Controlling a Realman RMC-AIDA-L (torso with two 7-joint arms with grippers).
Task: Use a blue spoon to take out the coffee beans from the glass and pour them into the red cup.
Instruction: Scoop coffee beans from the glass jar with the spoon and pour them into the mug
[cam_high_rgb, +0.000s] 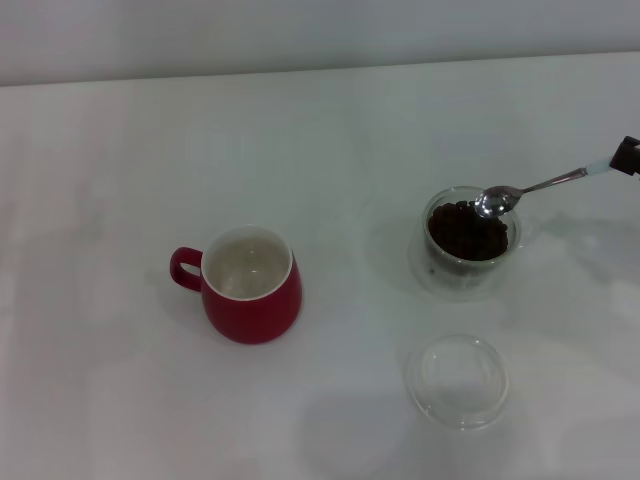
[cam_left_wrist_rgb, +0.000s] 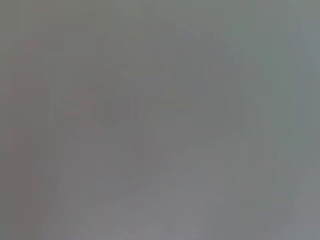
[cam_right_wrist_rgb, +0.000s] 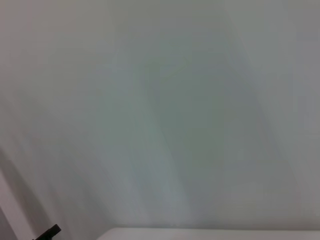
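Glass (cam_high_rgb: 468, 240): stood upright on the white table (cam_high_rgb: 330, 130); taken as the landmark for all places below. Clear, double-walled.
Coffee beans (cam_high_rgb: 464, 232): dark heap inside the glass, filling most of it.
Blue spoon (cam_high_rgb: 540, 187): metal bowl sat over the glass's far rim, just above the beans, stem slanting up and away toward the right edge of the head view. Pale blue handle end was at the gripper. Whether the bowl carried any beans could not be told.
Right gripper (cam_high_rgb: 627, 157): only a dark tip showed at the right edge of the head view, beyond and to the right of the glass; it was pinching the spoon's handle end.
Red cup (cam_high_rgb: 250, 283): well apart from the glass, to its left and slightly nearer the robot. Upright, white inside bare, loop handle turned away from the glass.
Clear dish (cam_high_rgb: 458, 381): shallow, round, lay flat near the glass on the robot's side, not touching it.
Left gripper: not seen in any view; its wrist view gave only a featureless grey.
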